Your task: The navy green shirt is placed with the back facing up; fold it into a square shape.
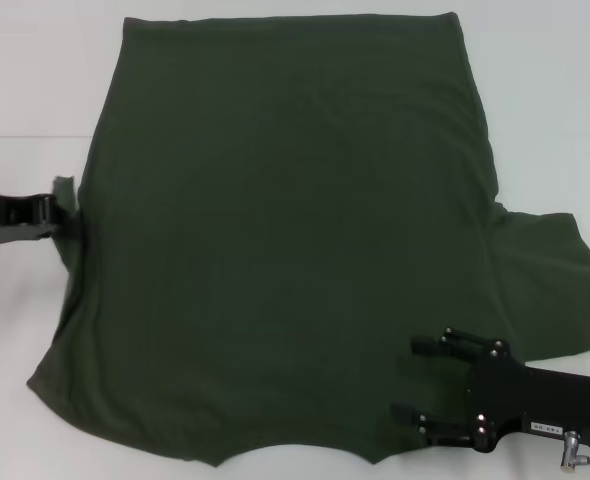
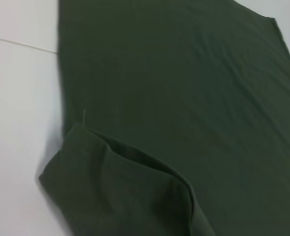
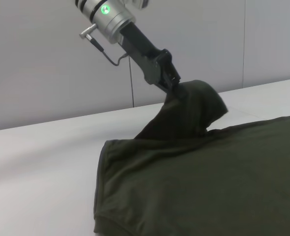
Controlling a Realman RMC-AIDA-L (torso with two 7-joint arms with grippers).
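Observation:
The navy green shirt (image 1: pixel 285 230) lies spread flat on the white table, hem at the far side, filling most of the head view. At its left edge my left gripper (image 1: pixel 59 212) is shut on the left sleeve. The right wrist view shows that gripper (image 3: pixel 173 84) holding the sleeve (image 3: pixel 191 110) lifted in a peak above the table. In the left wrist view the sleeve fabric (image 2: pixel 130 196) bunches over the shirt body (image 2: pixel 184 83). My right gripper (image 1: pixel 418 378) hovers open over the shirt's near right part, with nothing between its fingers. The right sleeve (image 1: pixel 555 285) lies flat.
Bare white table (image 1: pixel 25 80) surrounds the shirt on the left, far right and near left corner. A seam line (image 2: pixel 22 44) crosses the table beside the shirt. A grey wall (image 3: pixel 46 59) stands behind the table.

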